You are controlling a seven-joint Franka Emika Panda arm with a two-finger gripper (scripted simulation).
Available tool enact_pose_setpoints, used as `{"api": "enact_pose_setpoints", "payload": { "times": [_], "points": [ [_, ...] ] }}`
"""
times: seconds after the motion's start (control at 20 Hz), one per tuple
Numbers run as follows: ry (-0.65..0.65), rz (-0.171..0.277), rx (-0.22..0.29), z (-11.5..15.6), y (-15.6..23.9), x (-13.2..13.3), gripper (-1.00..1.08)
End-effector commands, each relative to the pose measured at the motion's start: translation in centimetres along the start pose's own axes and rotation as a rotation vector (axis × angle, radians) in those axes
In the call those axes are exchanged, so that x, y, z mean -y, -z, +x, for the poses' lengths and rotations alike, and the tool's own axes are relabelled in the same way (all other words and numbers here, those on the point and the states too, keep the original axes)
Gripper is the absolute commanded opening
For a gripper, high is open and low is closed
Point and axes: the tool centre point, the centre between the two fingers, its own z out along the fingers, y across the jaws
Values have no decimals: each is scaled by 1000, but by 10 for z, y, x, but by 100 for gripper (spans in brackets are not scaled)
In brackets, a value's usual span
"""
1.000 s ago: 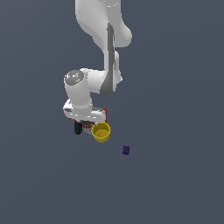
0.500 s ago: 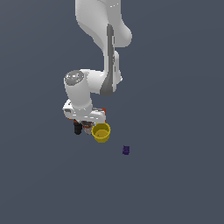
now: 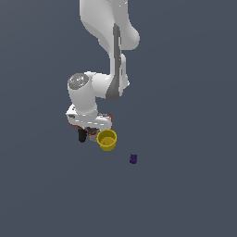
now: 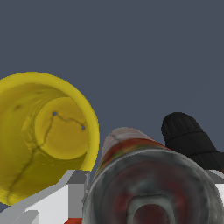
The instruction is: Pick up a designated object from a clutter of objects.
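The yellow cup stands upright with its mouth open to the wrist camera, and its inside holds nothing but a mottled yellow floor with thin dark crack-like lines. In the exterior view the yellow cup sits at about 4 o'clock from the gripper, just beside it. The can fills the near part of the wrist view, its long axis running toward the lens so its grey metallic end, tinged red, faces the camera; behind that end the side shows a red-and-white label. It lies between the grey fingers, which stand spread at either side of it; whether they press on it I cannot tell. At 1 o'clock from the can rises the drill's black part. A small purple block lies well apart.
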Motion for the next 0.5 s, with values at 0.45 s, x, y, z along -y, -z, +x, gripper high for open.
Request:
{"api": "enact_pose_setpoints", "payload": {
  "times": [0.45],
  "points": [
    [-2, 0, 0, -7, 59, -11, -100]
  ]
}}
